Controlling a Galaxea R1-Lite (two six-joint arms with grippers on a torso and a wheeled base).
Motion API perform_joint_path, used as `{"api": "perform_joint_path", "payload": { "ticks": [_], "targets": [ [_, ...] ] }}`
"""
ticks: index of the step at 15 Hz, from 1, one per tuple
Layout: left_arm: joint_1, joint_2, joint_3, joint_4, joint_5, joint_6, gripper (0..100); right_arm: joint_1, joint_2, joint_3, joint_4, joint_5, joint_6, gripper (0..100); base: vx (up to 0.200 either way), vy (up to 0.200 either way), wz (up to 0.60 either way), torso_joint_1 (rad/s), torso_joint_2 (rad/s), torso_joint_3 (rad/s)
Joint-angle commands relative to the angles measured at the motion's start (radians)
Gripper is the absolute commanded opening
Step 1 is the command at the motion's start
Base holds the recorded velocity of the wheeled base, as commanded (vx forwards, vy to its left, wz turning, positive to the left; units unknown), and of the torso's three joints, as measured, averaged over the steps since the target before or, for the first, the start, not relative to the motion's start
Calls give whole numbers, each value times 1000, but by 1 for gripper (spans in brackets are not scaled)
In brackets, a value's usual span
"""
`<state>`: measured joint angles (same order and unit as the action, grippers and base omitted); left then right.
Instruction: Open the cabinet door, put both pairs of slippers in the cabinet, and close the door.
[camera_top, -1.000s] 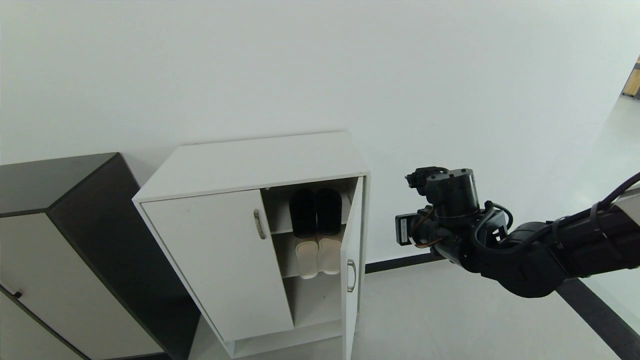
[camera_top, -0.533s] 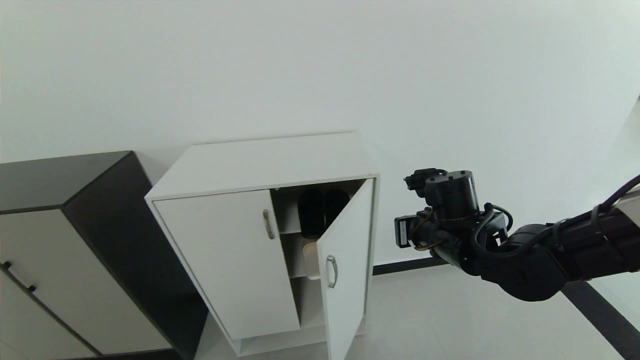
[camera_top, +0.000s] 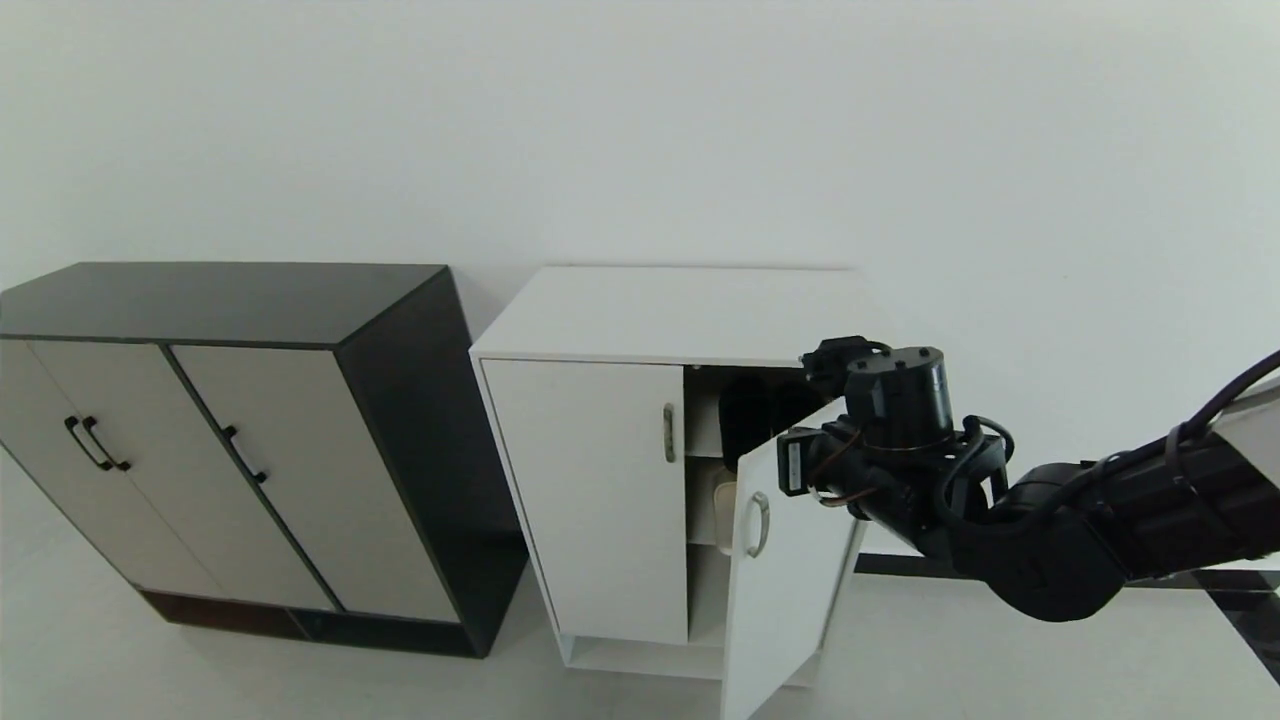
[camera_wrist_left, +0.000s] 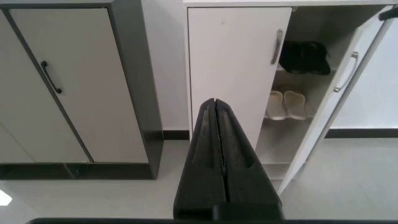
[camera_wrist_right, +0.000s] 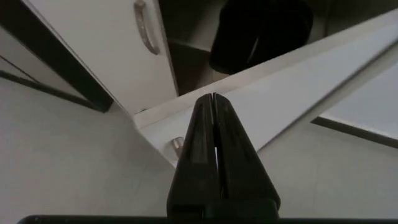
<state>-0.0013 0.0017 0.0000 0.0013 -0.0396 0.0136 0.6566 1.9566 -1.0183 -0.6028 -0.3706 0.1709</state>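
Two pairs are already shelved in the white cabinet (camera_top: 660, 310): black slippers (camera_wrist_left: 305, 56) up top, pale slippers (camera_wrist_left: 287, 104) one shelf below. L to R: the dark cabinet (camera_top: 230, 400) sits just beside. The left gripper (camera_wrist_left: 214, 106) is pinched together, empty, well back. The right door (camera_top: 790, 590) was wide open 1 s ago and is now approx half swung in. The right gripper (camera_wrist_right: 214, 102) is closed on nothing by the door's top edge, contact unclear. The head cam shifted too. Closing looks underway, the last step. The door's free edge w/ handle (camera_top: 758, 524) has floor room to sweep. Pale toes near the shelf front might catch.
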Motion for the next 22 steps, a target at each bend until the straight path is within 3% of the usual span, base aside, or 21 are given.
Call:
{"api": "perform_joint_path", "payload": {
  "ticks": [1, 7, 12, 22],
  "targets": [
    [0, 0, 0, 0, 0, 0, 0, -3, -7, 46, -43, 58, -8, 0, 0, 0, 0, 0, 0, 0],
    [0, 0, 0, 0, 0, 0, 0, -98, -33, 231, -189, 360, -40, 0, 33, 0, 0, 1, 0, 1],
    [0, 0, 0, 0, 0, 0, 0, -129, -30, 273, -190, 415, -53, 0, 200, 0, 0, 1, -1, 6],
    [0, 0, 0, -1, 0, 0, 0, -137, 42, 231, -241, 427, -67, 0, 0, 0, 0, 0, 0, 0]
  ]
}}
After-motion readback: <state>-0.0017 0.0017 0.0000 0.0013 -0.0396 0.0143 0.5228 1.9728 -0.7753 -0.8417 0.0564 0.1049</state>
